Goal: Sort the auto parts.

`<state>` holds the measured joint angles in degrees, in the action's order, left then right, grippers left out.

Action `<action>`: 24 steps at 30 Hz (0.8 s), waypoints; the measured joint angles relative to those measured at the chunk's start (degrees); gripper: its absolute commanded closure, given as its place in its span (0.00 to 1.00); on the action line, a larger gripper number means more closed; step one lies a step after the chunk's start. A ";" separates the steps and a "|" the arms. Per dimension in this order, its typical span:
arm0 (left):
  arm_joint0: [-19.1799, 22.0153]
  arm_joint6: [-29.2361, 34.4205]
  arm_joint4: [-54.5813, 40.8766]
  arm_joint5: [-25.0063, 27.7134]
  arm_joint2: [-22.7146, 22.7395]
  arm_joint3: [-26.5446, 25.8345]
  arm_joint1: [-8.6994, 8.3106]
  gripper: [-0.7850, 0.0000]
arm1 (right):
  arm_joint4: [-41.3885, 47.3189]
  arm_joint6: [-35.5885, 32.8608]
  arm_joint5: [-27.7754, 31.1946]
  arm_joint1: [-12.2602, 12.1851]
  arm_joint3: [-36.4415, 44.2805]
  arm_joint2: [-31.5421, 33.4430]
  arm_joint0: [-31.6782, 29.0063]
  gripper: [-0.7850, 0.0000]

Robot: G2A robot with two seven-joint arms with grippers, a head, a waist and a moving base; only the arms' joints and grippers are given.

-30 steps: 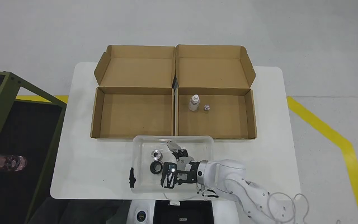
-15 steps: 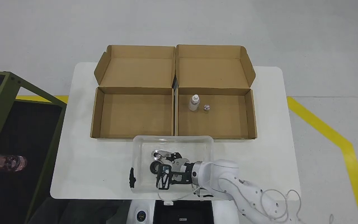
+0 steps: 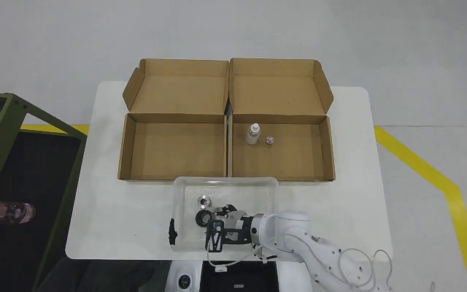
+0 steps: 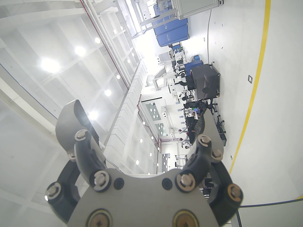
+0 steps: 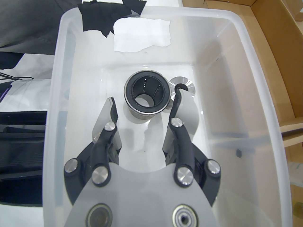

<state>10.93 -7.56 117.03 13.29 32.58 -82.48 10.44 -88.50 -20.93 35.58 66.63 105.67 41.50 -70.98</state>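
Note:
A black linear bearing (image 5: 146,95) with a steel rim stands in the clear plastic bin (image 5: 56,95); from above it is a dark ring (image 3: 203,218). Beside it lies a silver flanged part (image 5: 182,87), also seen from above (image 3: 202,200). My right gripper (image 5: 144,105) is open inside the bin, its fingertips (image 5: 113,109) on either side of the bearing's near end, nothing gripped. From above that gripper (image 3: 213,226) comes in over the bin's right edge. My left gripper (image 4: 139,116) is open and empty, pointing up at the hall ceiling.
Two open cardboard boxes stand behind the bin: the left box (image 3: 175,150) is bare, the right box (image 3: 321,150) holds a small white bottle (image 3: 253,133) and a small metal piece (image 3: 269,139). Black tape (image 5: 106,15) and a paper label (image 5: 142,35) are on the bin's left wall.
My right gripper has shifted across the bin toward the bearing and settled lower, so its open fingers now flank it. The parts have not moved.

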 measured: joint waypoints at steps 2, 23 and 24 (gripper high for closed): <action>0.00 0.00 0.00 0.00 0.00 0.00 0.00 0.00 | -0.08 0.01 0.25 0.11 -0.22 -0.30 0.19 0.50; 0.00 0.00 0.00 0.00 0.00 0.00 0.00 0.00 | 1.58 -1.28 0.78 2.14 -3.01 -3.75 4.16 0.40; 0.00 0.00 0.00 0.00 0.00 0.00 0.00 0.00 | 1.59 -1.35 0.77 2.23 -3.05 -3.86 4.32 0.42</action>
<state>10.93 -7.56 117.03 13.29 32.58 -82.48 10.44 -86.91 -22.28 36.35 68.86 102.62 37.63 -66.66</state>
